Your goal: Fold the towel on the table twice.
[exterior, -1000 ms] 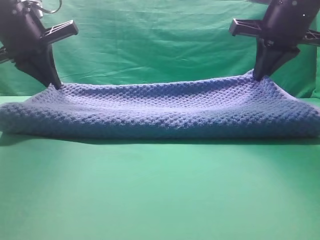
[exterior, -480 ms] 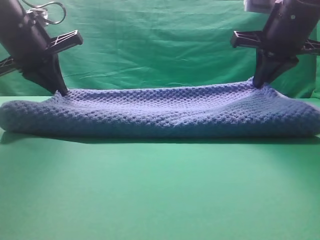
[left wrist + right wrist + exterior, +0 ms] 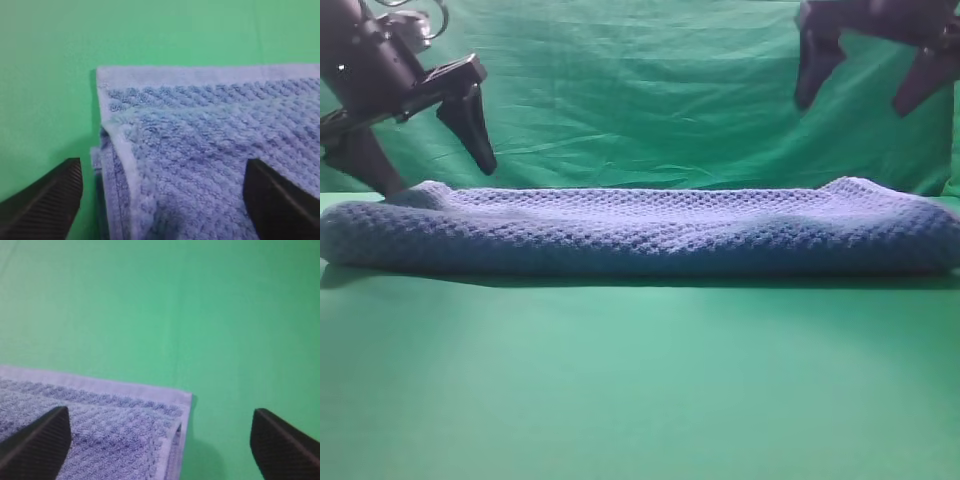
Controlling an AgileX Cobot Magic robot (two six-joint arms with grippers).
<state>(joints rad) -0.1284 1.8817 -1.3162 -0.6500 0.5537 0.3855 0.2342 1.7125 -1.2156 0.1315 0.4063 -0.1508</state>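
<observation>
- The blue-grey waffle-knit towel (image 3: 640, 228) lies folded across the smooth green table (image 3: 640, 390), a long low band with its layers stacked: by my read the first fold is down and so is the second.
- Left tool (image 3: 425, 135) hangs above the towel's left end, jaws wide apart, holding nothing.
- Right tool (image 3: 865, 75) sits high over the right end, jaws spread too, clear of the cloth.
- The high view gives the whole band, but not how well the corners match.
- The left wrist view does: the upper layer's corner (image 3: 117, 127) sits inset, with the lower layer's pale hem (image 3: 200, 75) showing beyond it.
- The right wrist view shows the right corner (image 3: 180, 400), its edges nearly flush.
</observation>
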